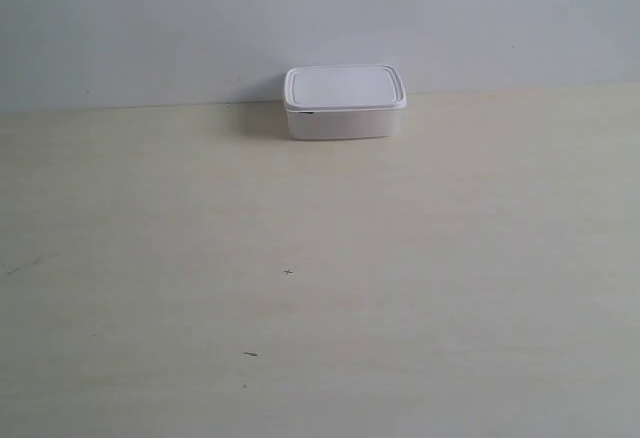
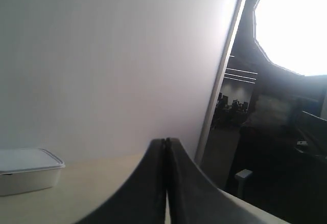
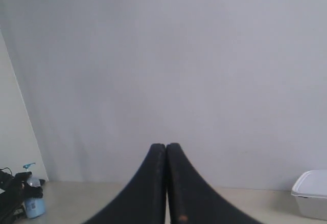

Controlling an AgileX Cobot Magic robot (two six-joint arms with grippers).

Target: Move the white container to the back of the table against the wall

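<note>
The white container (image 1: 344,102) stands upright with its lid on at the back of the pale cream table (image 1: 320,278), right at the foot of the plain wall (image 1: 320,18). No arm shows in the exterior view. In the left wrist view the container (image 2: 28,170) sits far off to the side of my left gripper (image 2: 166,141), whose dark fingers are pressed together and hold nothing. In the right wrist view the container (image 3: 311,193) is at the picture's edge, well apart from my right gripper (image 3: 166,146), which is also shut and empty.
A few tiny dark specks (image 1: 288,273) mark the tabletop. Beyond the table's end the left wrist view shows a dark room with a bright window (image 2: 296,24). A small bottle with a blue top (image 3: 33,203) and dark clutter stand at the left end of the table in the right wrist view.
</note>
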